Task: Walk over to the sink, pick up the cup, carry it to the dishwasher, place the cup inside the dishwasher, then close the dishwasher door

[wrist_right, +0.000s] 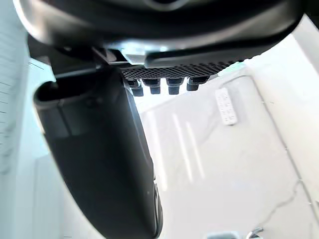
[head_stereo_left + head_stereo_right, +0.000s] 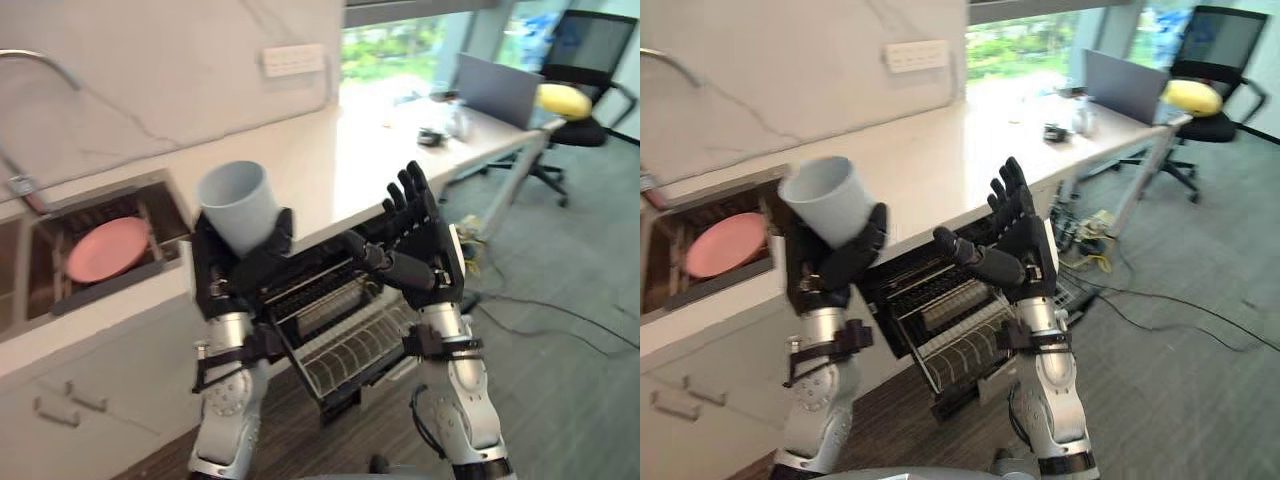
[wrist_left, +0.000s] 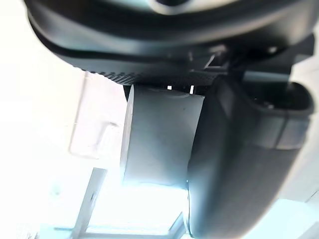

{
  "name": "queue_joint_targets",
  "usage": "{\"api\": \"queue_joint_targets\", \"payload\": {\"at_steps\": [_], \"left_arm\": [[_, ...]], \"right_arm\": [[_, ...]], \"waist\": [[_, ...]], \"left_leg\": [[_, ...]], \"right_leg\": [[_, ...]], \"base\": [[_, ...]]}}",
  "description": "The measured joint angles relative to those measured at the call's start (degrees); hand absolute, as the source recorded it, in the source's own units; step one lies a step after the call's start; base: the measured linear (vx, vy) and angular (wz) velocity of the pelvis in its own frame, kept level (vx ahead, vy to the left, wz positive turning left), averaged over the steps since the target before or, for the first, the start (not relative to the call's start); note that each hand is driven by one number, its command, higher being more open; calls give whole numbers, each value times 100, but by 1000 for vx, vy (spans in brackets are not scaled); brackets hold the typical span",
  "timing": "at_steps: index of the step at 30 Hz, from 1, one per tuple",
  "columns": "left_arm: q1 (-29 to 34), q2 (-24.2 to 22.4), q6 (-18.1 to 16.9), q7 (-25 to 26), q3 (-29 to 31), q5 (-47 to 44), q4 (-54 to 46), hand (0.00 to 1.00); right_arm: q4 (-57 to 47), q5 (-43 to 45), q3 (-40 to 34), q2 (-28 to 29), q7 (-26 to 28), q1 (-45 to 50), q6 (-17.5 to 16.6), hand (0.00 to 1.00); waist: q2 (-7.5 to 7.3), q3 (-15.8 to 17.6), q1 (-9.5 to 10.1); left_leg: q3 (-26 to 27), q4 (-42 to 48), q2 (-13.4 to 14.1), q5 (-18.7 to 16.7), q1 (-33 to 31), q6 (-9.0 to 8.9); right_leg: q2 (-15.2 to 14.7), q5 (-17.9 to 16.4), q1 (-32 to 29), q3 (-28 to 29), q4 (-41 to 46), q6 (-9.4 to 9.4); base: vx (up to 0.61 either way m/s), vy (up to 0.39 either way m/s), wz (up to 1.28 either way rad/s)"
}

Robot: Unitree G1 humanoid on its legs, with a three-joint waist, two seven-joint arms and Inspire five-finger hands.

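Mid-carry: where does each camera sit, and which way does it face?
Left eye view: on the head, looking down at the counter, open dishwasher and both hands; left hand holds the cup, right hand open.
Right eye view: same head, same scene, slightly offset.
Left wrist view: left wrist, looking along the hand at the gripped cup.
Right wrist view: right wrist, looking past its hand at the wall socket.
Shared: the cup shows in both eye views and the left wrist view.
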Motion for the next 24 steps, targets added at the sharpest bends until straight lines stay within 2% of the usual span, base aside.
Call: {"api": "queue_joint_targets", "payload": {"at_steps": [1, 3, 6, 12, 20, 21, 24], "left_arm": [[17, 3, -6, 10, 133, -51, 3, 0], [116, -89, -87, -39, 227, -131, 8, 0], [195, -258, -106, -209, 189, -129, 22, 0], [177, -443, -108, -157, 39, 674, 34, 0], [126, -399, -101, 377, -48, 1329, 256, 0], [100, -329, -101, 382, -316, 1541, 463, 0], [100, -329, -101, 382, -316, 1541, 464, 0]], "right_arm": [[60, 20, -96, 1, 173, 40, -35, 100], [198, 184, -581, -151, 741, 349, -259, 100], [197, 389, -1111, -381, 861, 416, -266, 100], [-39, 617, -1238, -314, 848, 448, -241, 100], [-320, 676, -1125, -97, 915, 453, -183, 100], [-496, 673, -970, -97, 922, 474, -134, 100], [-496, 673, -970, -96, 922, 474, -134, 100]], "waist": [[-38, -7, 12], [16, 26, 25], [94, 77, 16], [136, 96, -13], [128, 94, 5], [26, 39, 0], [26, 39, 0]], "left_leg": [[31, 94, 52, -72, -23, -48], [-120, 320, 303, -144, -192, -160], [-266, 202, 345, 64, -325, -290], [-278, -57, 378, 185, -113, -355], [-305, -168, 186, 228, -27, -277], [-307, -256, 118, 261, -33, -241], [-307, -256, 118, 261, -33, -241]], "right_leg": [[25, 212, 83, -3, -221, 267], [309, 643, 556, -215, -1235, 164], [430, 897, 601, -367, -1573, 101], [551, 899, 738, -421, -1577, 97], [393, 921, 798, -427, -1592, 134], [343, 959, 771, -410, -1584, 188], [343, 959, 770, -409, -1584, 188]], "base": [[-23, -130, -34], [17, -162, 10], [48, -99, 21], [36, -29, 2], [-42, 32, 3], [0, 0, 0], [0, 0, 0]]}}
